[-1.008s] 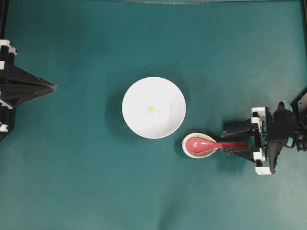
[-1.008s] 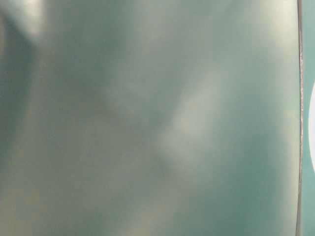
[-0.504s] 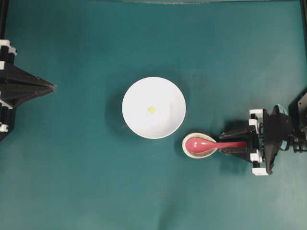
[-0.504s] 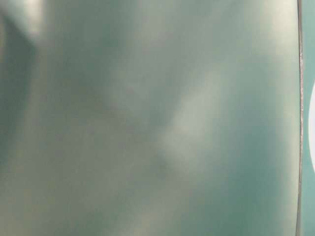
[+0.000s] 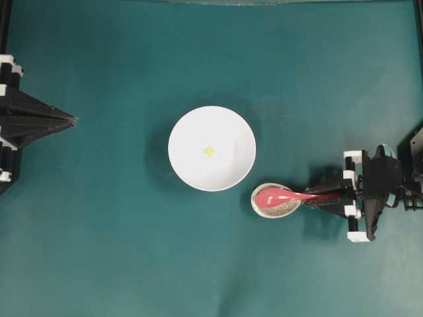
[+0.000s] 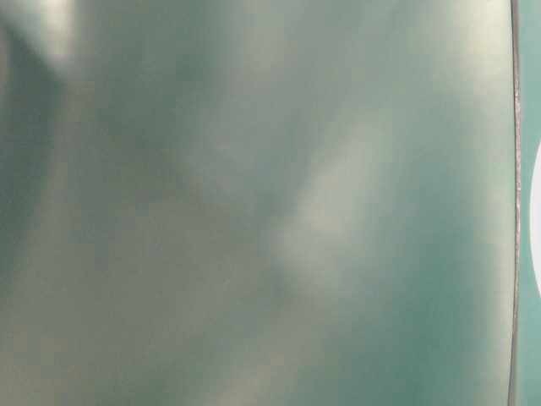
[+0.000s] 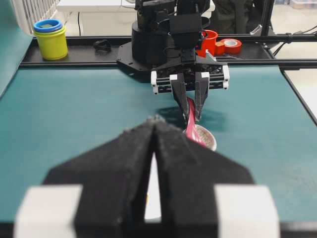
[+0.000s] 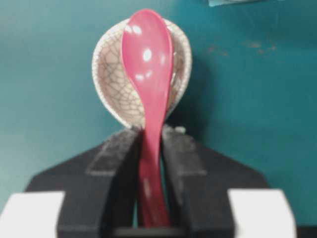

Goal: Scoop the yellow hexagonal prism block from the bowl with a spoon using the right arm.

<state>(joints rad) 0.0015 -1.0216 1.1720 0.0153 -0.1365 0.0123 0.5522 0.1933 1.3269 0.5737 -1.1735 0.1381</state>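
The white bowl (image 5: 228, 129) sits mid-table with the tiny yellow hexagonal prism block (image 5: 209, 151) lying inside it. To its lower right, the pinkish-red spoon (image 5: 283, 195) rests with its scoop in a small speckled spoon rest (image 5: 271, 207). My right gripper (image 5: 316, 197) is shut on the spoon's handle. In the right wrist view both fingers (image 8: 181, 158) press the handle of the spoon (image 8: 147, 59) just behind the rest (image 8: 106, 74). My left gripper (image 5: 73, 120) is shut and empty at the far left edge, its tips (image 7: 156, 121) pointing at the bowl (image 7: 152, 198).
In the left wrist view, stacked yellow and blue cups (image 7: 51, 37), a red cup (image 7: 210, 42) and a tape roll (image 7: 230, 45) stand beyond the table's far edge. The table-level view is a blur.
The right gripper's jaws have come together on the spoon handle. The scoop has tipped and shifted in the rest, so more of the speckled rest shows. The left arm is unmoved.
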